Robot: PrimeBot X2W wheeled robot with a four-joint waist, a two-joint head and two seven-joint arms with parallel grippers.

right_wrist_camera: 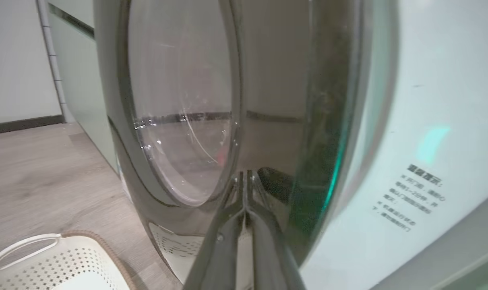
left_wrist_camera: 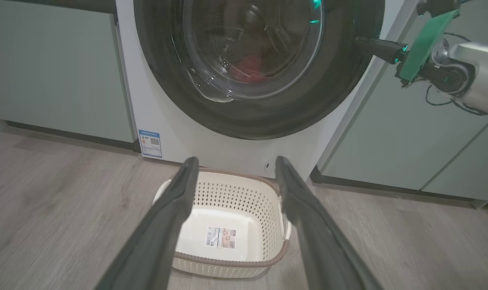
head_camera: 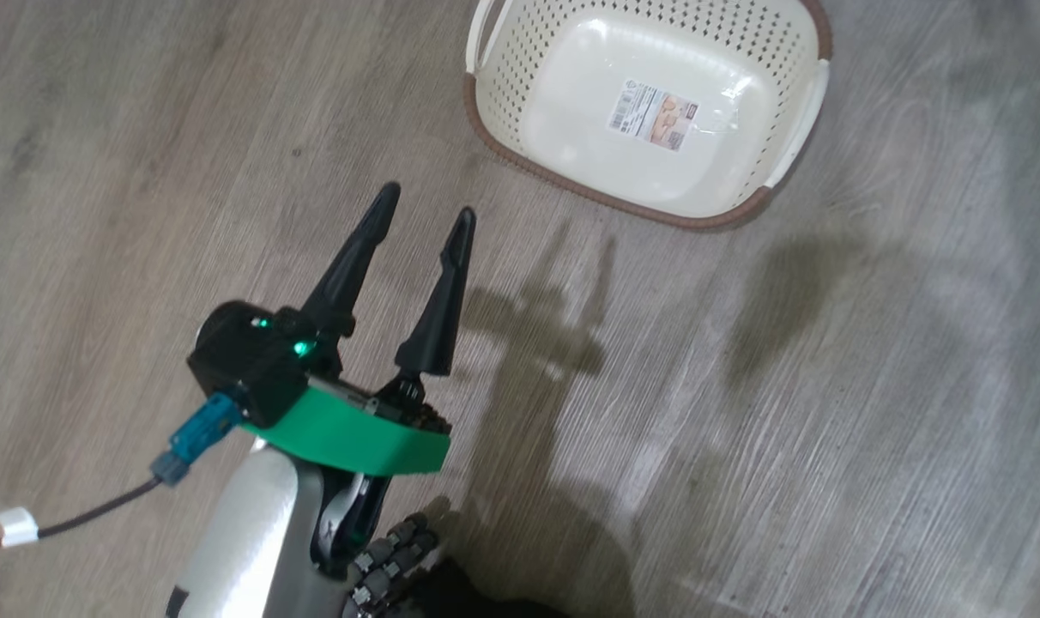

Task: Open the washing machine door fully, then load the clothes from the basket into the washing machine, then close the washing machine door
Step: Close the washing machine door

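The washing machine [left_wrist_camera: 167, 121] stands white between cabinets, and the washing machine door [left_wrist_camera: 308, 100] stands partly open. Red clothes [left_wrist_camera: 250, 66] show inside the drum through the glass. On the floor in front sits the basket [left_wrist_camera: 268, 197], with just a label on its bottom. My left gripper [left_wrist_camera: 236, 161] hangs open above the floor, short of the basket [head_camera: 520, 77], nothing between its fingers. My right gripper [right_wrist_camera: 246, 174] is shut, its tips touching the door's black rim [right_wrist_camera: 316, 169]; from the left wrist it shows at the door's right edge [left_wrist_camera: 362, 41].
Pale green cabinets [left_wrist_camera: 50, 68] flank the machine on both sides. A blue sticker [left_wrist_camera: 150, 143] is low on its front. Grey wooden floor [head_camera: 829, 386] spreads around the basket [right_wrist_camera: 46, 257]. A cable [head_camera: 99, 511] trails from my left wrist.
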